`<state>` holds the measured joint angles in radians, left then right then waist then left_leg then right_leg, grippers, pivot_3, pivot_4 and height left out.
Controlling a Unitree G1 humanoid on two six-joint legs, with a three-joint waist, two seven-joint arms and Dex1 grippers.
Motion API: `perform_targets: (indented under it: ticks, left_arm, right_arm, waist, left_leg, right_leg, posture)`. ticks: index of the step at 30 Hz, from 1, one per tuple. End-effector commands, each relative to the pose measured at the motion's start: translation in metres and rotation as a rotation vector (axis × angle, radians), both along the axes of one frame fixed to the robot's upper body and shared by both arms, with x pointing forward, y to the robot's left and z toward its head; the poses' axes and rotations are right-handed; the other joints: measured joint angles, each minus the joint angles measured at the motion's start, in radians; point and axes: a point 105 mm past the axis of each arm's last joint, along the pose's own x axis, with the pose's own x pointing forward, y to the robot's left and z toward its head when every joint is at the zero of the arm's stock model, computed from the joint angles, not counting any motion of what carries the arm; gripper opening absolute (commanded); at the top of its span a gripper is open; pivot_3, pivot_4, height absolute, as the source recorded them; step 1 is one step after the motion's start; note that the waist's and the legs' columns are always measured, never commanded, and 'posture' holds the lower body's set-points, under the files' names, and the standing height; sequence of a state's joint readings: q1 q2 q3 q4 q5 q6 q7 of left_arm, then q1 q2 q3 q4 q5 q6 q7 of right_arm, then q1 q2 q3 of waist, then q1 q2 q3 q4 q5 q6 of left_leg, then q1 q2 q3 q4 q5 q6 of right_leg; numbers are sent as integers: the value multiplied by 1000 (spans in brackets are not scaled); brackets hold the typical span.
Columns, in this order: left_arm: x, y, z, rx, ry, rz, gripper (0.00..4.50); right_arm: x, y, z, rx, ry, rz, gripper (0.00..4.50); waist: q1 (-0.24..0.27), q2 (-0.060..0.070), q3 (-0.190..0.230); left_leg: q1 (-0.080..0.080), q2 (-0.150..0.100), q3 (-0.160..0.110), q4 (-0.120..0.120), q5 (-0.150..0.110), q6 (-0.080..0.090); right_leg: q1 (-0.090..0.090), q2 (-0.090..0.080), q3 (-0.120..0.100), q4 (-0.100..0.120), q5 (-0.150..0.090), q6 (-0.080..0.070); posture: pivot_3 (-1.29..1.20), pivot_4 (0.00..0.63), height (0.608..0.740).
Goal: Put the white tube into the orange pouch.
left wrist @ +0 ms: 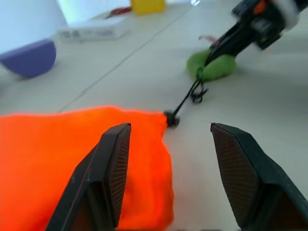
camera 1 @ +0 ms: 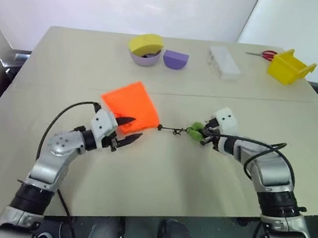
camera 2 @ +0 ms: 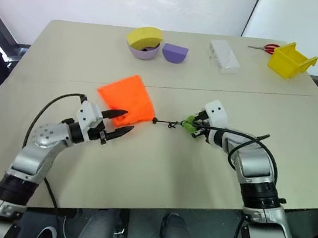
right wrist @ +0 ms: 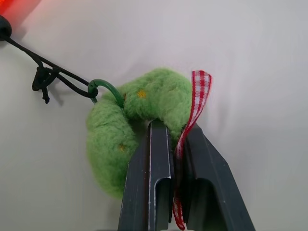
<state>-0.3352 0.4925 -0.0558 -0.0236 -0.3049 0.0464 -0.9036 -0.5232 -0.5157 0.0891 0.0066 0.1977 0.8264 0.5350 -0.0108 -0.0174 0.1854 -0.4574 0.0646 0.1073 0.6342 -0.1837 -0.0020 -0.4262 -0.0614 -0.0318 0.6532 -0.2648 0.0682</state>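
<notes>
The orange pouch [camera 1: 131, 106] lies flat on the table, left of centre. From its right corner a black cord [camera 1: 172, 130] runs to a fuzzy green ball [right wrist: 120, 130] with a red checked ribbon. My right gripper [right wrist: 174, 126] is shut on that ball and ribbon, low over the table [camera 1: 204, 136]. At the pouch's near edge, my left gripper [camera 1: 126, 131] is held level and open. One finger is over the fabric and the other over bare table, with nothing between them [left wrist: 169, 127]. The white tube is hidden.
At the back of the table [camera 1: 67, 59] are a purple bowl holding a yellow piece [camera 1: 145, 49], a purple half-dome [camera 1: 175, 59], a white rectangular box [camera 1: 224, 62], red scissors [camera 1: 267, 54] and a yellow bin [camera 1: 289, 66].
</notes>
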Motion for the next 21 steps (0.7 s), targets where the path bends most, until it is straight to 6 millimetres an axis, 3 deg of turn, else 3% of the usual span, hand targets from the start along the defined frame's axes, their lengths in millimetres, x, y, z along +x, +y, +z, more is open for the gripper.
perform_targets:
  ticks: [1,11,15,18,21]
  left_arm:
    - [-1,-12,26,-37,-31,-115,2811]
    - [57,-27,2,192,91,-248,2811]
    - [66,-43,3,175,184,-321,2811]
    - [65,-43,-10,302,214,-373,2811]
    - [73,-43,-7,352,192,-348,2811]
  right_arm:
    - [2,0,2,-10,-18,-7,0]
    - [6,11,3,5,-31,3,0]
    - [7,14,4,10,-34,4,0]
    - [7,16,5,11,-39,6,0]
    - [8,17,5,10,-43,8,0]
  waist:
    - [-1,0,0]
    - [-4,0,0]
    - [-3,0,0]
    - [-10,0,0]
    - [-8,0,0]
  left_leg:
    - [0,0,0,0,0,0]
    - [-1,0,0,5,0,0]
    - [-4,0,0,7,0,1]
    - [-4,1,0,8,0,2]
    - [-4,2,-1,9,0,2]
  right_leg:
    - [0,0,0,0,0,0]
    - [0,5,0,1,2,1]
    - [-1,6,-1,1,2,2]
    - [-1,7,-1,1,2,2]
    - [-1,8,0,1,2,1]
  posture:
    - [0,150,740]
    - [0,150,740]
    - [0,150,740]
    - [0,150,740]
    - [0,150,740]
